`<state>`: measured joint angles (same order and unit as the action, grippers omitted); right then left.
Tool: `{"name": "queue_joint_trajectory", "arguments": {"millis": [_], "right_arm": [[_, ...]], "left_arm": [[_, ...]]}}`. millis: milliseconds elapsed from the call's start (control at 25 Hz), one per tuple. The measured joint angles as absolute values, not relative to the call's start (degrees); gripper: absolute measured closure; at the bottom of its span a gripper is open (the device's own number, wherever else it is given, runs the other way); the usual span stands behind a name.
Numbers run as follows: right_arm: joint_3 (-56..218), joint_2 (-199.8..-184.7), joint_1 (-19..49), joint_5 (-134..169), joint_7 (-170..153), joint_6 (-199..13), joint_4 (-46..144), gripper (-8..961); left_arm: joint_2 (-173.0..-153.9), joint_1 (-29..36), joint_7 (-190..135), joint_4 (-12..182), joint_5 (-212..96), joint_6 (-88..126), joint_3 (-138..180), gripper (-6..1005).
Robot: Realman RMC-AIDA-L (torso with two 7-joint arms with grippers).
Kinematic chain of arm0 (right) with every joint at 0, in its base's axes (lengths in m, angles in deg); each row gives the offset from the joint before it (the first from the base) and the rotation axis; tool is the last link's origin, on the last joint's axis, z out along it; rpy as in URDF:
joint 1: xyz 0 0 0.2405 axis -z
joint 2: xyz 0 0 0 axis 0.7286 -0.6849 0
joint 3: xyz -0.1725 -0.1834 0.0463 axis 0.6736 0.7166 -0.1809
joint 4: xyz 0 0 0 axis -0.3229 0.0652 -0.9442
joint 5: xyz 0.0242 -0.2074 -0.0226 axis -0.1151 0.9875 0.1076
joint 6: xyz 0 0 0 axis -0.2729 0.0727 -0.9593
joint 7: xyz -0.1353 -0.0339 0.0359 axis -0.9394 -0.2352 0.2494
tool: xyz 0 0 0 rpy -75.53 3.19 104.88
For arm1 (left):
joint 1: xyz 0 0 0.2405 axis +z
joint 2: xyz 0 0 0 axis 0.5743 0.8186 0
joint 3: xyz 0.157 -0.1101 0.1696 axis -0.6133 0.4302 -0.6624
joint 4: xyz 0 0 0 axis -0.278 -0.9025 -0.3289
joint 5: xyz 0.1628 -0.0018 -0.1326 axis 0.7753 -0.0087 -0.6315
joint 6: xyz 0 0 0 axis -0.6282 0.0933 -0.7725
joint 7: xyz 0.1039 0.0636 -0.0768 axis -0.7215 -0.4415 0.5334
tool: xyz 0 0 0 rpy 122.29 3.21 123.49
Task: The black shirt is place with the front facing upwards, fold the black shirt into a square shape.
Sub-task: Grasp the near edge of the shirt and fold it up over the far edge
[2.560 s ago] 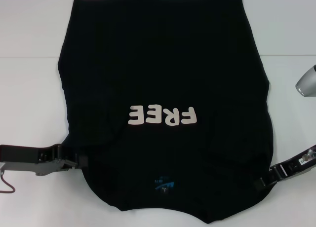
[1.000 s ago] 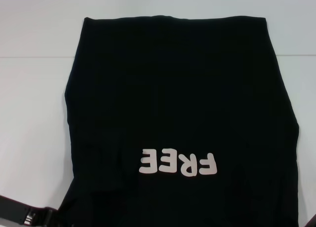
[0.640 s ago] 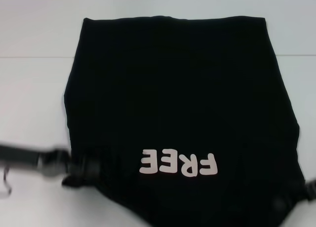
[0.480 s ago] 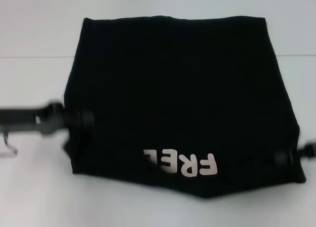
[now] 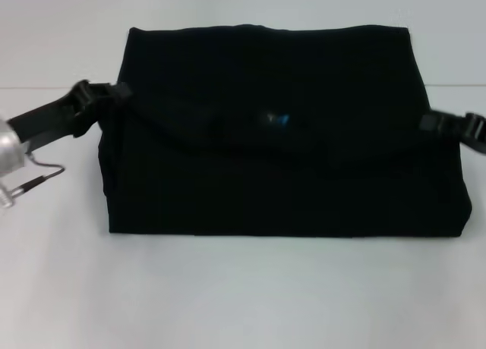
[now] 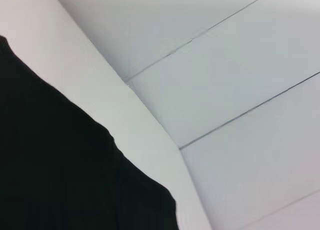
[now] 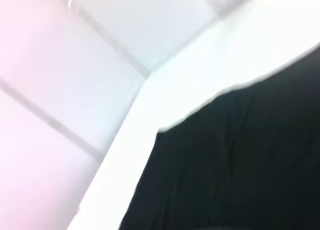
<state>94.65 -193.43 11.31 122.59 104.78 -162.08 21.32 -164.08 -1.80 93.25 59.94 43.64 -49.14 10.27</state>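
The shirt lies folded over toward the tabletop's far edge. The left hand and right hand each stay clamped on a side of the flap. Uneven release could skew the fold; a snagged hand could drag it open.

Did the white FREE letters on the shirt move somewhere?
Yes. The near part of the black shirt was carried away from the robot and folded over, toward the table's far edge. The letters are hidden now; only the small blue label shows.
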Motion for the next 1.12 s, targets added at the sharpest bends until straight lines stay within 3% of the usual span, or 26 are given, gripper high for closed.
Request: {"name": "queue_joint_trajectory", "arguments": {"millis": [120,480,800,1120], "right_arm": [[94.98,-194.72,10.85,119.72,101.12,-156.77,21.35,897],[96.30,-195.71,7.51,117.14,94.94,-146.16,23.13,897],[98.58,-199.37,5.15,116.87,88.18,-134.29,25.46,897],[98.90,-199.59,3.29,116.12,84.24,-128.29,29.57,896]], "left_arm": [[-165.61,-2.98,89.89,59.98,43.29,-45.21,10.05,965],[-167.18,-5.93,82.85,60.03,43.15,-37.11,8.73,960],[-169.48,-8.04,79.18,60.40,43.06,-27.39,6.51,957],[-171.49,-9.51,77.81,60.48,42.99,-19.24,5.68,953]]}}
